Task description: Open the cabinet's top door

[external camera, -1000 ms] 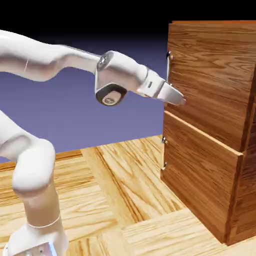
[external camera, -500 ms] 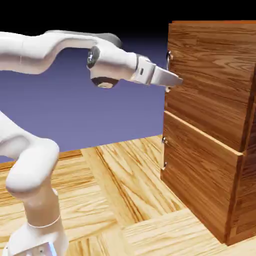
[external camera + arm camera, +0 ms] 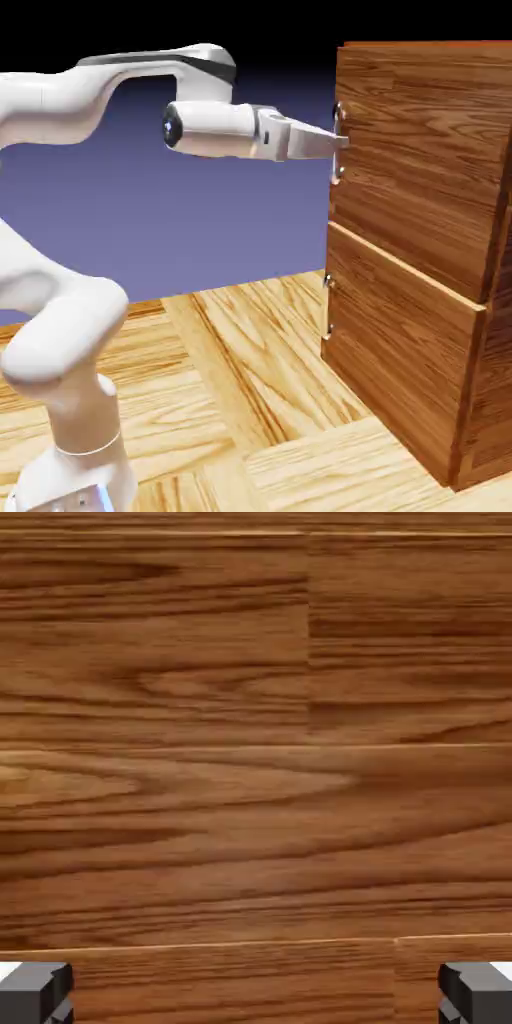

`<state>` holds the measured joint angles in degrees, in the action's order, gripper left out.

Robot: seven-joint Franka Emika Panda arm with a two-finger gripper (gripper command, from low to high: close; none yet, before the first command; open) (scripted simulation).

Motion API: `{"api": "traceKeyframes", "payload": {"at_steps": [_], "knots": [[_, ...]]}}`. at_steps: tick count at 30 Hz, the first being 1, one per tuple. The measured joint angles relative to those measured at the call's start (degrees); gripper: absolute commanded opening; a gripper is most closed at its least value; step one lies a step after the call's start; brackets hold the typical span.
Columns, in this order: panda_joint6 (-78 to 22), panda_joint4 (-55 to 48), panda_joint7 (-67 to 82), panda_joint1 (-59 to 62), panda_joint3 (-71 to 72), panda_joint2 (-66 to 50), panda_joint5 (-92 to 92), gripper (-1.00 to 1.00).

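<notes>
A: Where is the top door (image 3: 425,160) to be found?

B: It is seen in the exterior view as the upper front panel of the cabinet (image 3: 490,400), above the lower door (image 3: 395,340). It is shut, and its slim silver bar handle (image 3: 337,176) is mounted upright near the edge at the exterior view's left.

A: Why might the gripper (image 3: 343,142) be held so high and nearly level?

B: It is pointed at the door front at the height of that handle, presumably so that the bar can be taken between the fingers and pulled. The jaws are spread wide, with nothing gripped, which would be wanted before a bar is straddled.

A: Is the bar already between them?

B: That cannot be told. In the exterior view the middle of the handle is overlapped by the fingers, and whether it is touched is not shown.

A: What is added by the hand view?

B: The two grey fingertips (image 3: 475,994) are shown well apart at the bottom corners, a gap that is hardly readable from outside. Only wood grain is seen beyond them; no handle is shown there. The handle and the door's edge are given by the exterior view alone.

A: What is called for next?

B: The bar should be lined up between the fingers before any closing or pulling; otherwise, it could be missed or the panel pushed.
</notes>
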<state>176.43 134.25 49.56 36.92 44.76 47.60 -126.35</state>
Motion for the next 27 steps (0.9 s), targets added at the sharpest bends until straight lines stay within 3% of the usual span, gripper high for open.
{"api": "traceKeyframes", "payload": {"at_steps": [15, 21, 22, 27], "knots": [[0.72, -7.91, 27.22, 11.13, 13.24, 4.42, -37.38, 0.0], [-0.73, -13.74, 28.42, 19.82, 18.94, 1.77, -39.36, 0.0], [-1.12, -15.17, 28.42, 21.97, 20.28, 1.02, -39.46, -1.0], [-2.98, -11.52, 31.83, 15.75, 15.88, -0.59, -39.53, -1.0]]}}
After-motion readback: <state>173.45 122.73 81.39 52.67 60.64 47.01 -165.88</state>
